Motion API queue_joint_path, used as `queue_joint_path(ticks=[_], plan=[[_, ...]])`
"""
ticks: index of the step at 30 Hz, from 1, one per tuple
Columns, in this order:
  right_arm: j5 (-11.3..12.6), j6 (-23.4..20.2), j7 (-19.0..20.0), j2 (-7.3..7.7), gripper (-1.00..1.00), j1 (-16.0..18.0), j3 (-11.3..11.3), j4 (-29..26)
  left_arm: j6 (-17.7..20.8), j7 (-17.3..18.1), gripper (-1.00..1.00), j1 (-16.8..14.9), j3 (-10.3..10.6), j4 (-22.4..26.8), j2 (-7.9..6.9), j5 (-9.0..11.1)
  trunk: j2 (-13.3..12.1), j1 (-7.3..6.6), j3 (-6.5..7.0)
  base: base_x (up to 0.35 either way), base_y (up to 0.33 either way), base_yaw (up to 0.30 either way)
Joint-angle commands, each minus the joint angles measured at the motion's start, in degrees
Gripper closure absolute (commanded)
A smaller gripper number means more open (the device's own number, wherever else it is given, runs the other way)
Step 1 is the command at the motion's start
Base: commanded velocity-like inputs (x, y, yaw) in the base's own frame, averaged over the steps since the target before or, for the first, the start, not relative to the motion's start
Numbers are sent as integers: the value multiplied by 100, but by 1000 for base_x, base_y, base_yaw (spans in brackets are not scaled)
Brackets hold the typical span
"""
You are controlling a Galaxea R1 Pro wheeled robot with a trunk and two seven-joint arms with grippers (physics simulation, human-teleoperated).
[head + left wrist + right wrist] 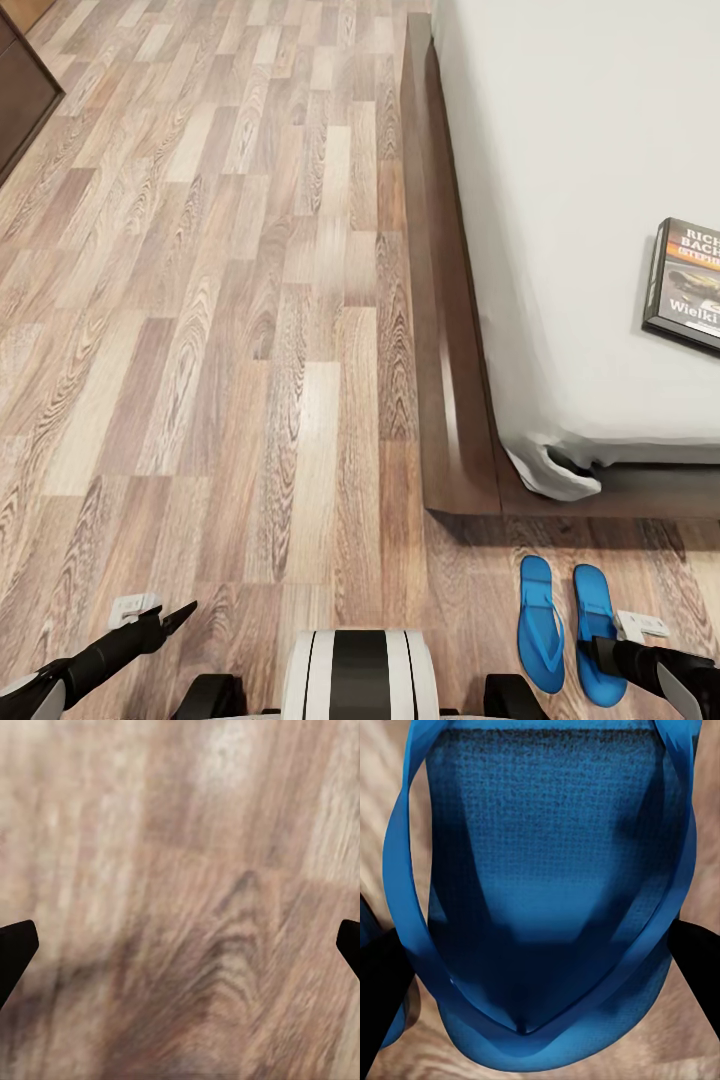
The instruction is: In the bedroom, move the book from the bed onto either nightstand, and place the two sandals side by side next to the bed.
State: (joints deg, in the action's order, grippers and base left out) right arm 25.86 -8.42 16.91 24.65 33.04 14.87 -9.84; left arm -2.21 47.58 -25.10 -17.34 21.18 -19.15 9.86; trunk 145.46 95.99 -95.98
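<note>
Two bright blue sandals lie side by side on the wood floor just past the bed's corner, the left sandal (540, 625) in full sight and the right sandal (597, 608) partly under my right arm. My right gripper (612, 652) hangs open over that sandal's front. In the right wrist view the sandal (540, 870) and its straps sit between the spread black fingers (694, 967). The book (690, 285) lies flat on the light-grey mattress (580, 180), cut off by the picture's right edge. My left gripper (162, 622) is open above bare floor (187, 907).
The bed's dark brown frame (440, 330) runs along the floor to the mattress's left. A dark brown piece of furniture (20, 90) stands at the far left. Wood-plank floor (230, 320) spreads wide between it and the bed.
</note>
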Motion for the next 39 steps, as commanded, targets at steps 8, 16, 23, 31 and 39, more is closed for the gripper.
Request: queue_joint_path(ticks=[8,16,23,31,39], plan=[[61,-29,6,5,100,1,42,-9,-22,24,-100,-4,-15,-8,2,-1,1,-1,-3,0,0,0],[59,-28,6,5,100,1,41,-9,-23,24,-100,-4,-15,-8,1,-1,1,-1,-3,0,0,0],[61,-28,6,5,-100,1,37,-9,-24,25,-100,-4,-15,-8,-1,-1,1,-1,-3,0,0,0],[61,-28,6,5,-100,1,38,-9,-23,25,-100,-4,-15,-8,-1,-1,1,-1,-3,0,0,0],[59,-21,11,5,-100,1,36,-9,-17,29,-100,-4,-15,-8,-1,-1,1,-1,-3,0,0,0]])
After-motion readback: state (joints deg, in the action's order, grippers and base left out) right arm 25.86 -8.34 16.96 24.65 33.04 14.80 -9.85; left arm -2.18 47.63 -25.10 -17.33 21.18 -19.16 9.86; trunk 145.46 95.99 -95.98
